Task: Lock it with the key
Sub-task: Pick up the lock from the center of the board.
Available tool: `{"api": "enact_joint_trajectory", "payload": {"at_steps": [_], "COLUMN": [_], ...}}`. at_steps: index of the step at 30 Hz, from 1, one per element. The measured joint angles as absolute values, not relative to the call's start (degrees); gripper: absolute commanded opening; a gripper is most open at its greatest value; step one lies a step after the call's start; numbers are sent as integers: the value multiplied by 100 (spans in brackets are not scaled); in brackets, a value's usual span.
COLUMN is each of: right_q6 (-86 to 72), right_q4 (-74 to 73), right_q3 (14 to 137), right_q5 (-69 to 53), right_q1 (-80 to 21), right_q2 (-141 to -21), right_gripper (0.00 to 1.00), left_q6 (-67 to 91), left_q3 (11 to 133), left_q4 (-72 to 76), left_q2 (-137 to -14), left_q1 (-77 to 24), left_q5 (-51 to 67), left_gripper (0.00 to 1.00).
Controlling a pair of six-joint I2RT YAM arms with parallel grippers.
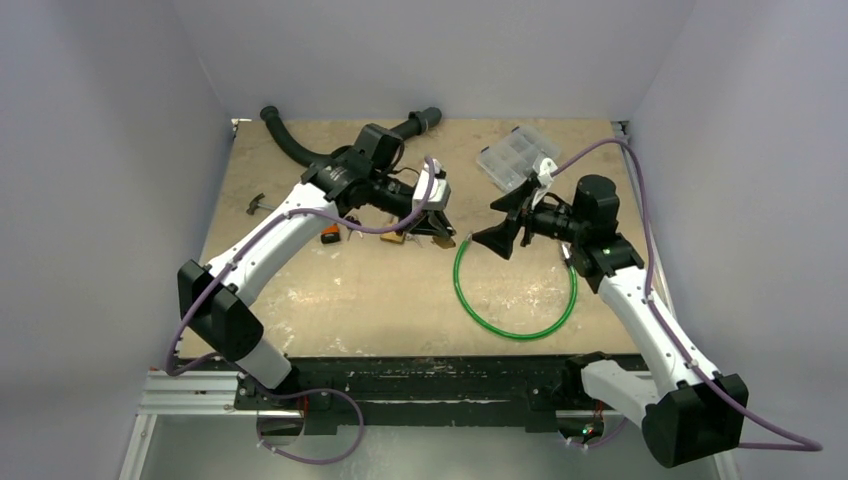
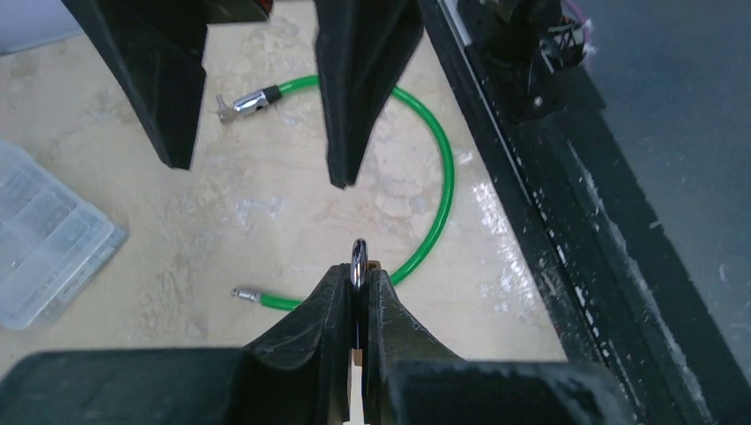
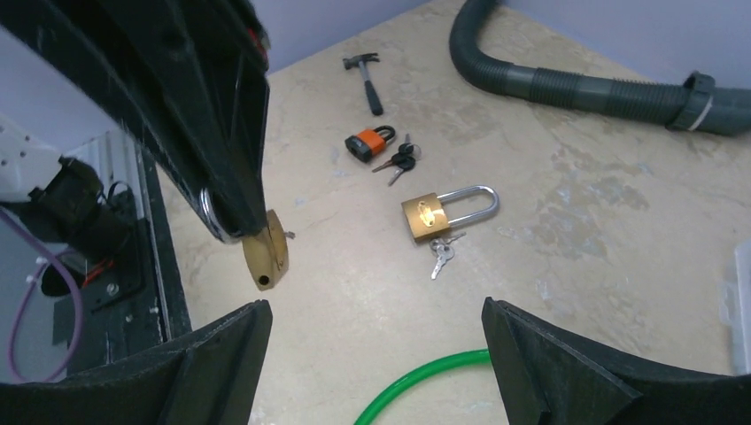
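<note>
Closest to the left wrist camera, the left gripper [image 2: 358, 273] is clenched on the brass padlock [image 2: 358, 255]. That view shows only the edge of its steel shackle between the fingers. The right wrist view supplies the rest: the brass body [image 3: 266, 252] hangs tilted below the left fingers, with a dark hole in its lower end. The right gripper [image 3: 372, 305] faces it with jaws spread wide, holding nothing.

The right wrist view also shows items the left wrist view lacks:
- a second brass padlock [image 3: 434, 215] lying flat on the table [image 3: 567, 266], with keys [image 3: 443, 252] at its base
- an orange padlock [image 3: 370, 142] with dark keys [image 3: 400, 161] beside it
- a hammer [image 3: 366, 75]
- a grey hose [image 3: 576, 84]

The left wrist view shows the green cable [image 2: 438, 186] with its two metal-tipped ends apart, and a clear box [image 2: 44, 239].
</note>
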State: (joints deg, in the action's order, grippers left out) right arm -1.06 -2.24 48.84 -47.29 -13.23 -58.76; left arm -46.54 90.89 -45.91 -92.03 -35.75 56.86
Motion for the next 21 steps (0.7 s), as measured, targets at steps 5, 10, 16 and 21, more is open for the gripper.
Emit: {"api": "enact_joint_trajectory", "payload": {"at_steps": [5,10,16,21], "right_q6": [410,198,-574,-906], "right_q4": [-486,-169,681,1229], "right_q3": [4921,4856,4539,4539], "right_q5": [-4930,-4860,-4176,-3201], "right_q1": [-1577,-1772,-1922,-2106], "right_q2": [-5924,-5896,-5859,-5918], "right_gripper": [98,96,92,90], "left_q6": [-3144,-694,1804,3229], "left_q3": [8785,8101,7749,8060], "left_q4": [-3258,-1162,307,104], "left_q2": [-8895,-8617,-8606,-8709], "left_q1": [-3577,-3485,-3387,-3389], "left_q5": [5669,5041,3826,2451], "left_gripper": [0,0,0,0]}}
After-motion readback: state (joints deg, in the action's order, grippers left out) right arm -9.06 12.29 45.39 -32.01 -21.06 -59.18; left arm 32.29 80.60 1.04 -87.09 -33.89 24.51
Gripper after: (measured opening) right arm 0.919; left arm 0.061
